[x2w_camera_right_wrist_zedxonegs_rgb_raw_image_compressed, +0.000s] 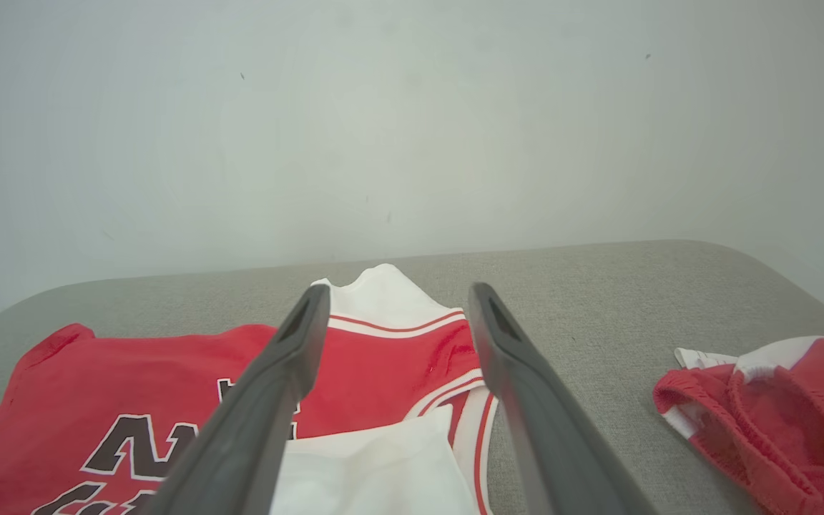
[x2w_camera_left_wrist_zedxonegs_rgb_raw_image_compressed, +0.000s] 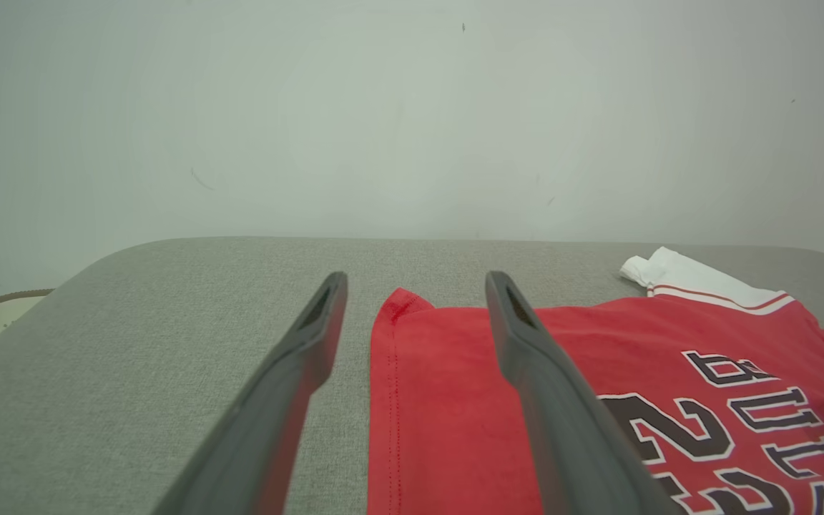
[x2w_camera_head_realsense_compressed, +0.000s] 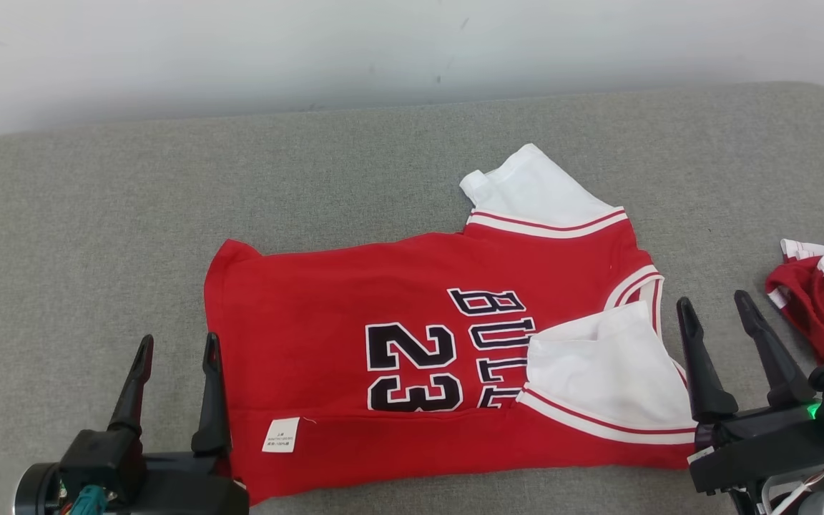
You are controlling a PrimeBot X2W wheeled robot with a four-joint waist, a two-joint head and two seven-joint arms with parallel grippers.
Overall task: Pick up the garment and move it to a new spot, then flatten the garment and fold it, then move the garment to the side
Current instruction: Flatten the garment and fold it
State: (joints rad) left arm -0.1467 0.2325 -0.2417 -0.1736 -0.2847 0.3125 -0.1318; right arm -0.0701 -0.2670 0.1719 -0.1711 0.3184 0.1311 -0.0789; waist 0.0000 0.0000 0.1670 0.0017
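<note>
A: Left gripper [x2w_camera_head_realsense_compressed: 179,340] and right gripper [x2w_camera_head_realsense_compressed: 712,300] are both splayed and empty, flanking the jersey [x2w_camera_head_realsense_compressed: 355,300].
B: It lies flat mid-table [x2w_camera_head_realsense_compressed: 97,214], near edge and one sleeve folded over.
A: Moved and flattened, then. I'd say more folds and the shift aside remain.

My left gripper [x2w_camera_head_realsense_compressed: 179,342] sits at the near left, fingers spread wide and empty. My right gripper [x2w_camera_head_realsense_compressed: 712,300] sits at the near right, likewise spread, fingers pointing far.
</note>
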